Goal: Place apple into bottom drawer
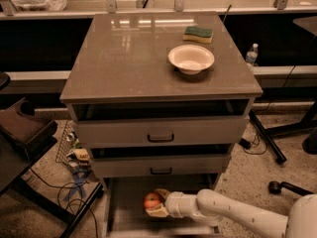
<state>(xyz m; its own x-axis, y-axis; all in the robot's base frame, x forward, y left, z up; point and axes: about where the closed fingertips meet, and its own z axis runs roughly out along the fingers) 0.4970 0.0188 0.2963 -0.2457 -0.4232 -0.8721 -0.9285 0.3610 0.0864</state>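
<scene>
Inside the bottom drawer (125, 205), the gripper (155, 204) has its jaws closed around the apple (151, 200). I would lower it to the drawer floor, then open gently so it does not roll.
</scene>
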